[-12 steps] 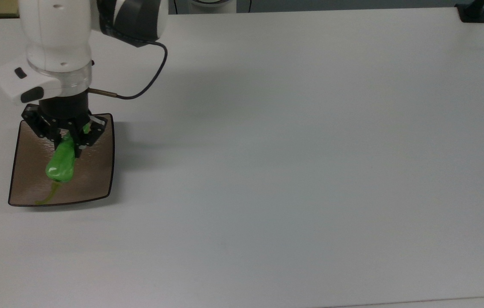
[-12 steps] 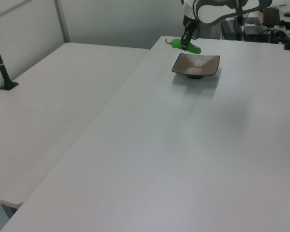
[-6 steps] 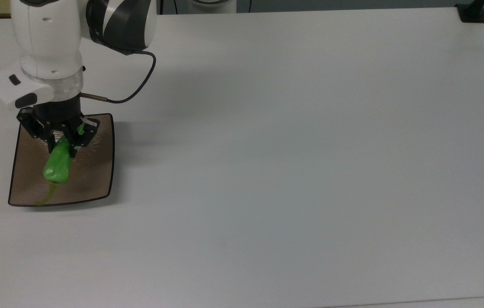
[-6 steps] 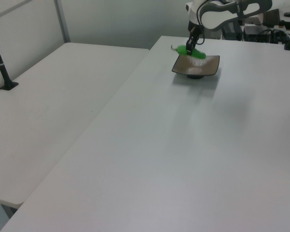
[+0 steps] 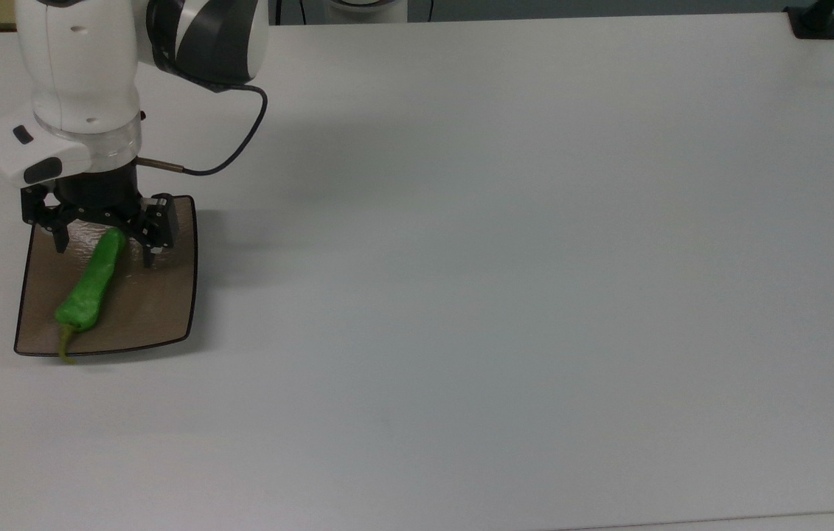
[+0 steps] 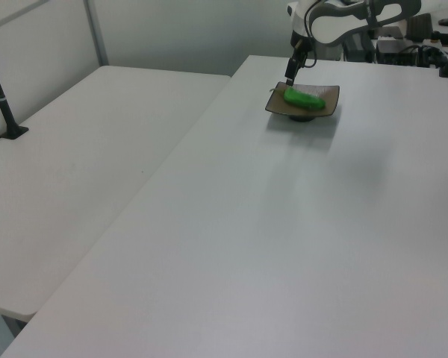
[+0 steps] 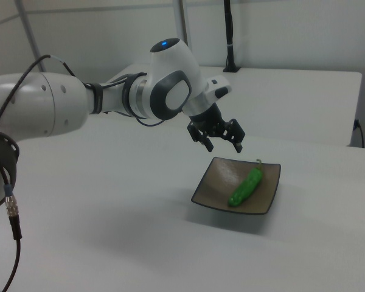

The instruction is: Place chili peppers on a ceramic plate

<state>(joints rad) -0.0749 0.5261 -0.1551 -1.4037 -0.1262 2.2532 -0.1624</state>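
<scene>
Gripper hangs spread wide with nothing in it, just above the plate's 12 o'clock edge in the top view; in the right view you see both fingers apart and clear of the pepper. Chili pepper lies flat inside the ceramic plate, running from about 1 o'clock near the gripper to 7 o'clock, stem end poking over the plate's rim at 7 o'clock. In the right view the pepper sits along the plate's middle, plate resting on the white table. In the left view the pepper is on the plate, with the gripper just above at roughly 10 o'clock. Why so: the fingers are spread because the pepper looks released, and it lies lengthwise on the diagonal, probably because that's how the grip was oriented at let-go. The shallow dish keeps it from rolling; you'd judge the placement done, only a retreat upward left. Black cable loops off the wrist at 3 o'clock of the arm, well clear of the plate. No brands, labels or readable writing on anything you can see; a small blue light shows on the arm joint.
</scene>
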